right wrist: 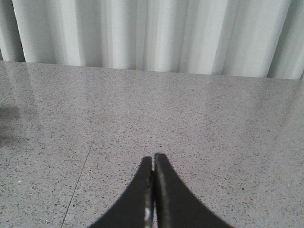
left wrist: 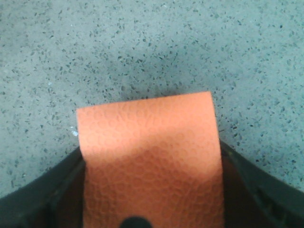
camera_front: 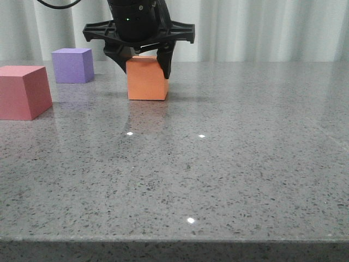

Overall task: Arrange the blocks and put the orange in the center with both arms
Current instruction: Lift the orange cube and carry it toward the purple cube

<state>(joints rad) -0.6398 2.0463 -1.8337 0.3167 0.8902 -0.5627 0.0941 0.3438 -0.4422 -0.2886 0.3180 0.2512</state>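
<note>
The left gripper [camera_front: 143, 60] is down over the orange cube [camera_front: 147, 79], one finger on each side of its upper part; in the left wrist view the orange cube [left wrist: 149, 161] fills the gap between the fingers [left wrist: 42, 199], which press against its two sides — a closed grip on the cube. The cube's base sits on the grey speckled table [camera_front: 218, 164]. Taking the orange cube as the landmark: the purple cube [camera_front: 72, 65] stands to its left and farther back, well apart; the red/pink cube [camera_front: 23, 91] lies farther left still, nearer the camera. The right gripper [right wrist: 153, 190] hangs over bare table with its fingertips pressed together, holding nothing — away from the orange cube.
</note>
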